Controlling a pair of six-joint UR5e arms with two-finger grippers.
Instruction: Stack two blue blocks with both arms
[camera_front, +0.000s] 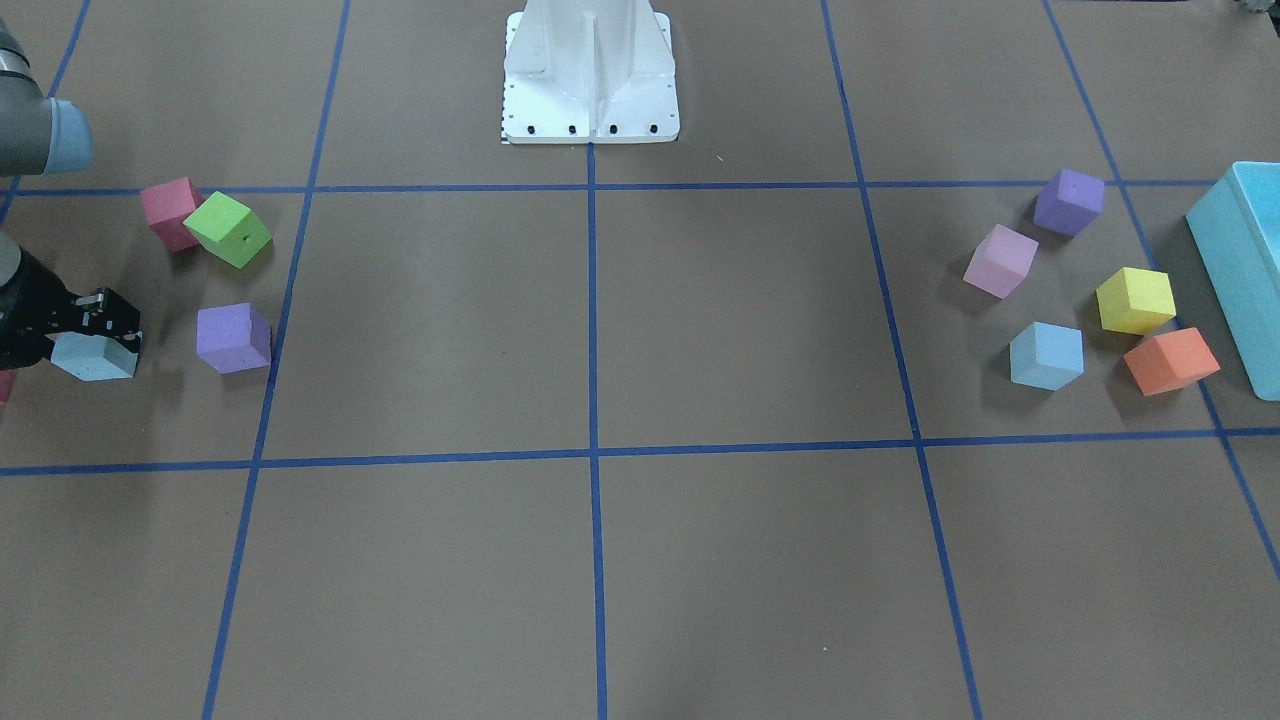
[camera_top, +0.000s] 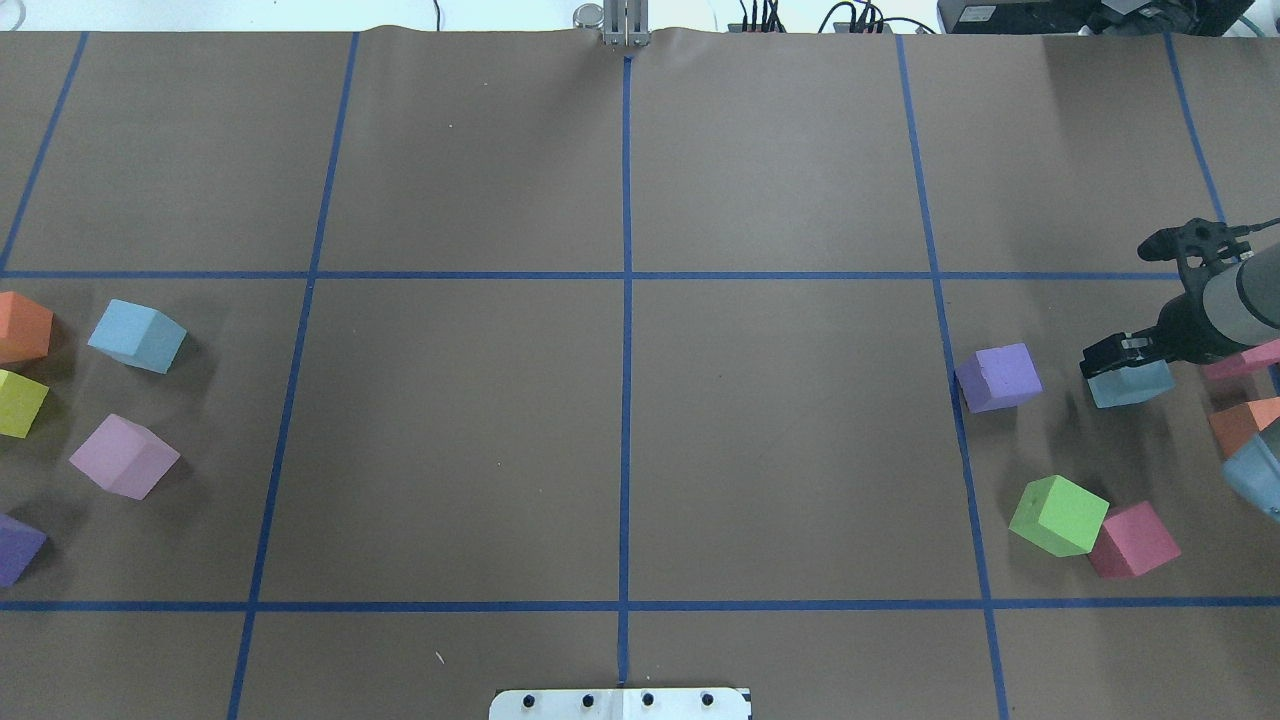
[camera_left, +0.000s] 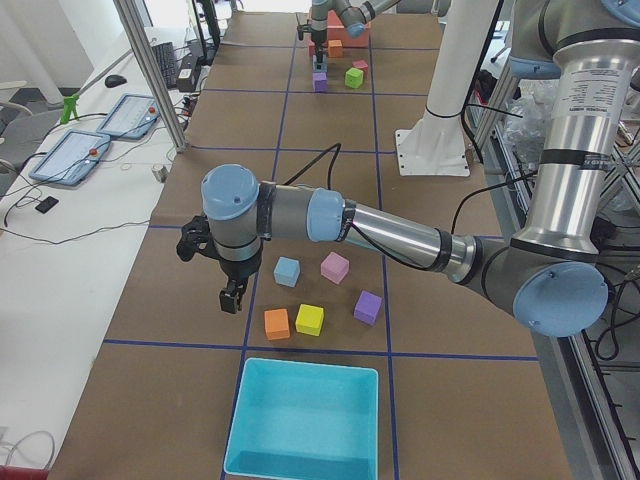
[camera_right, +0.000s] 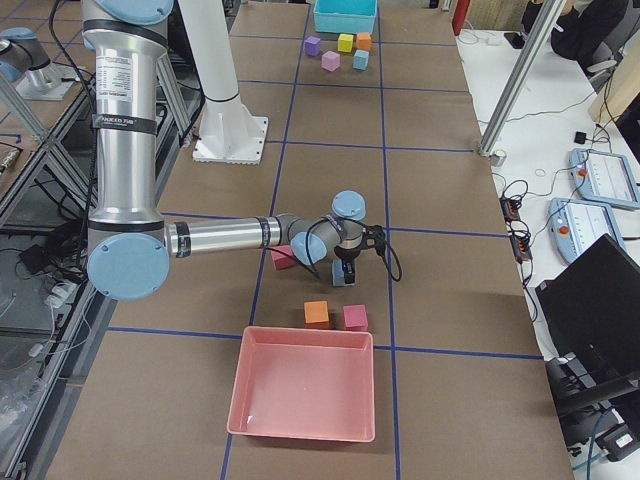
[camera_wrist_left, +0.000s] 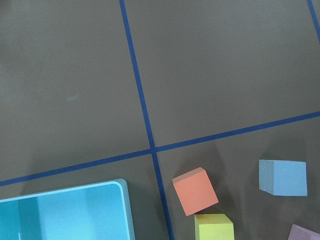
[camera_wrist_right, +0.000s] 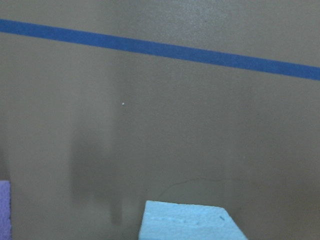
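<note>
right gripper (camera_front: 98, 332) seems to be closing on blue block (camera_front: 90, 362); left gripper (camera_left: 231, 298): cannot tell.
likely light, soft foam; grip flat opposite sides, gently.

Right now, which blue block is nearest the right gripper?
The blue block beside the purple cube, at the right gripper; the other blue block sits across the table.

No readable text anywhere; band print on right arm (camera_right: 118, 120), left arm (camera_left: 588, 85) too small.

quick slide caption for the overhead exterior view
Right pincer closing on one blue block; the other blue block lies free at far left.
</note>
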